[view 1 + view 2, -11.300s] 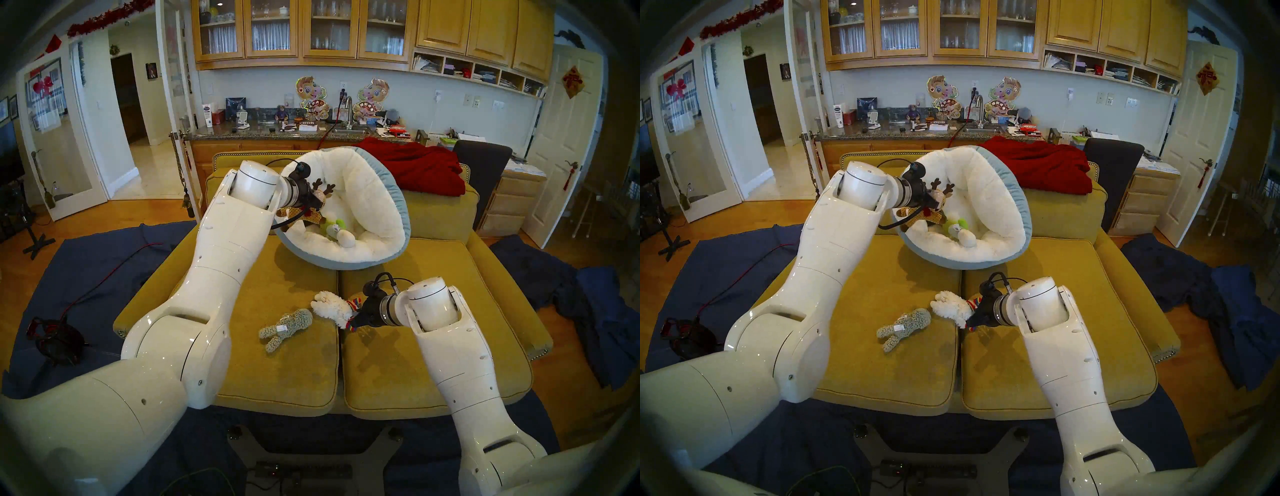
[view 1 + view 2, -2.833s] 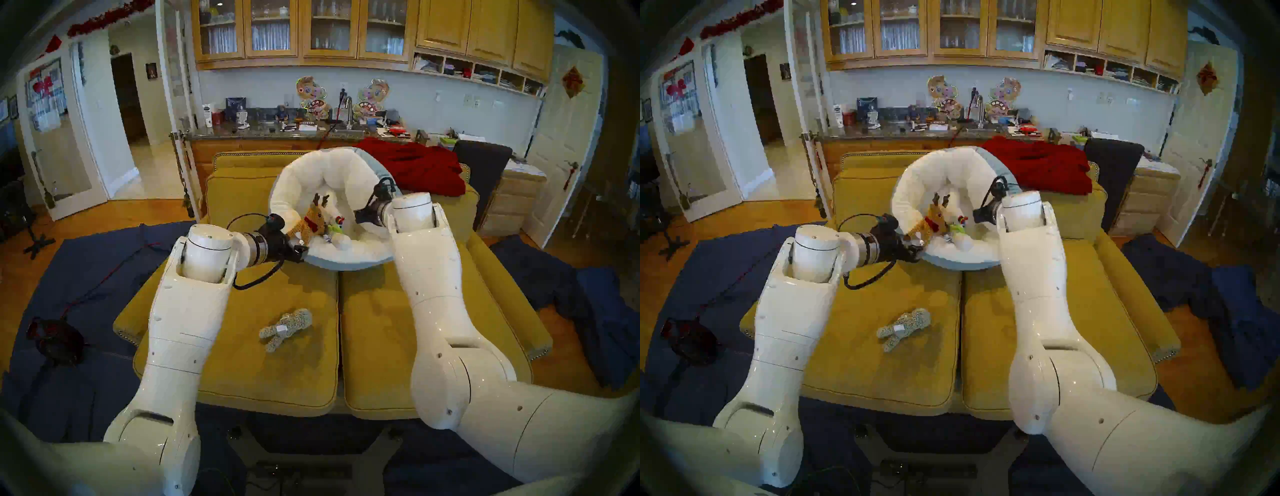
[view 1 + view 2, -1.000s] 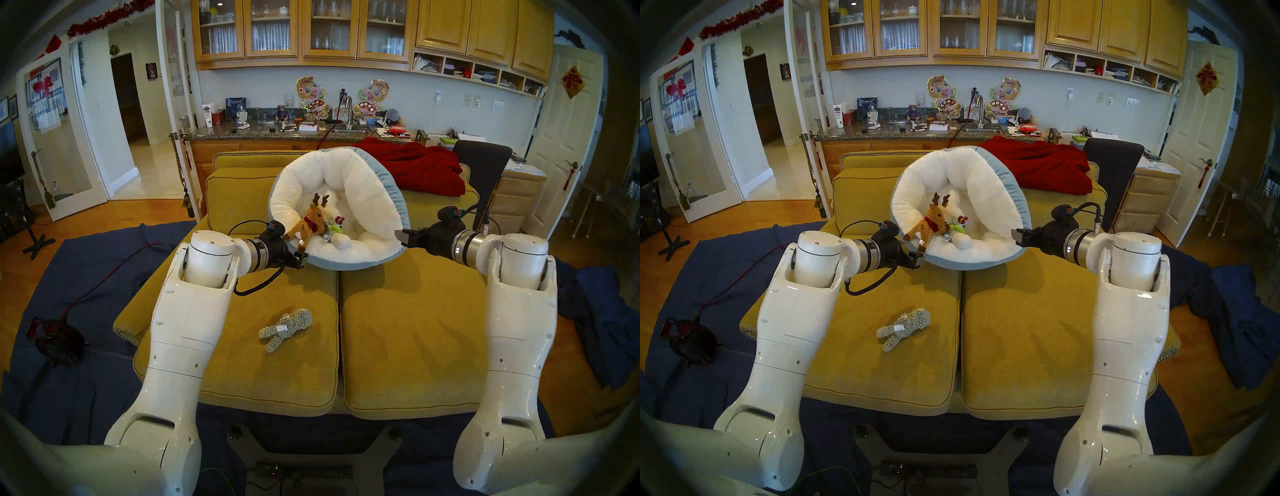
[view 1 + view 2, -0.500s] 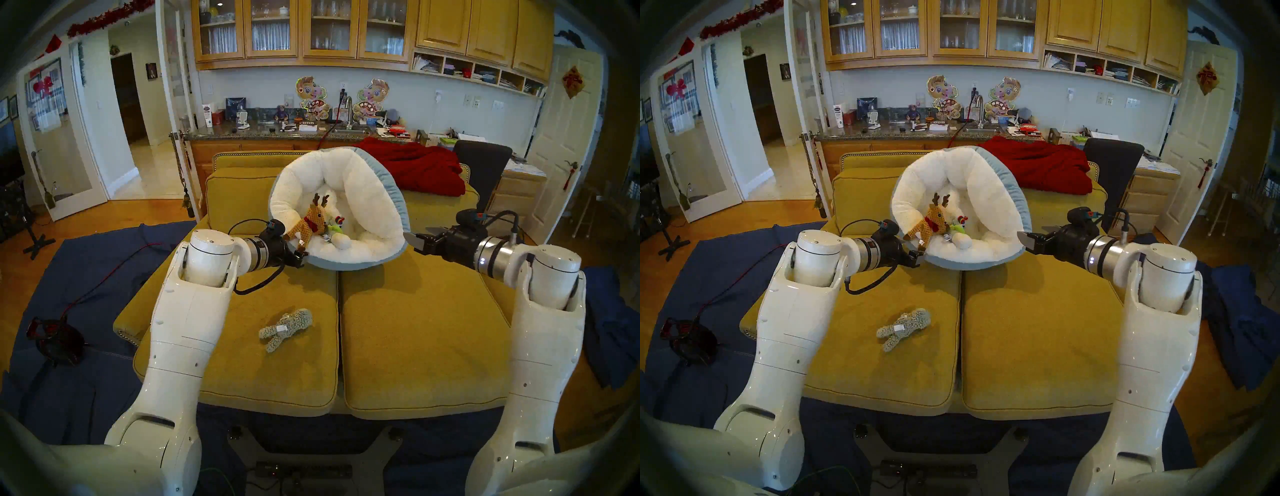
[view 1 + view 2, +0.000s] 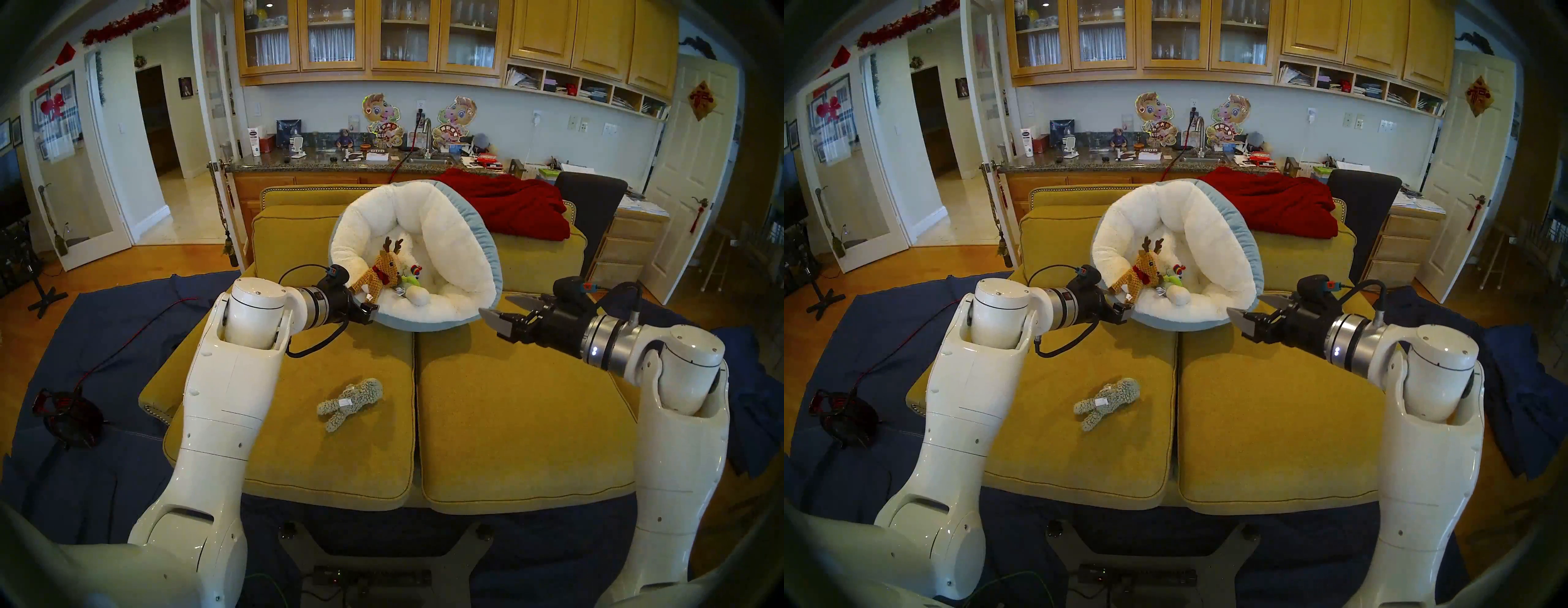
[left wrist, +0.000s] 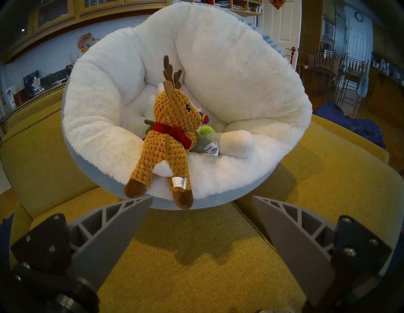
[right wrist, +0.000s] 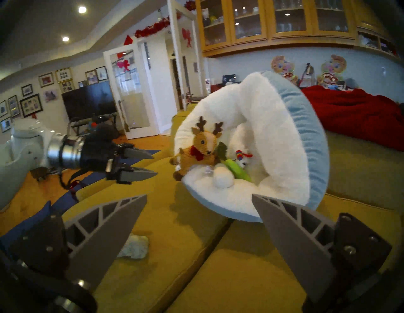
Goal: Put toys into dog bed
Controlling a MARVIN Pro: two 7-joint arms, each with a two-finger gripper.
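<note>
The dog bed (image 5: 449,237) (image 6: 240,65), white plush inside and light blue outside, leans tilted on the yellow sofa's back. Inside lie the brown reindeer (image 5: 379,274) (image 6: 168,135), the green-and-white leek (image 5: 418,295) (image 7: 223,178) and the llama's rainbow collar (image 7: 242,158). The grey fuzzy toy (image 5: 350,403) (image 5: 1106,403) lies on the left seat cushion. My left gripper (image 5: 367,309) (image 6: 202,196) hangs open and empty just before the bed's near-left rim, by the reindeer's feet. My right gripper (image 5: 494,305) (image 7: 199,195) is open and empty beside the bed's right rim.
A red blanket (image 5: 509,204) lies over the sofa back right of the bed, with a dark chair (image 5: 594,204) behind it. The two seat cushions (image 5: 509,424) stretch toward me. Blue cloth (image 5: 106,339) covers the floor on both sides.
My right arm has lifted the llama from the seat into the bed and drawn back to the bed's right side. The left arm has let go of the reindeer and drawn back lower.
</note>
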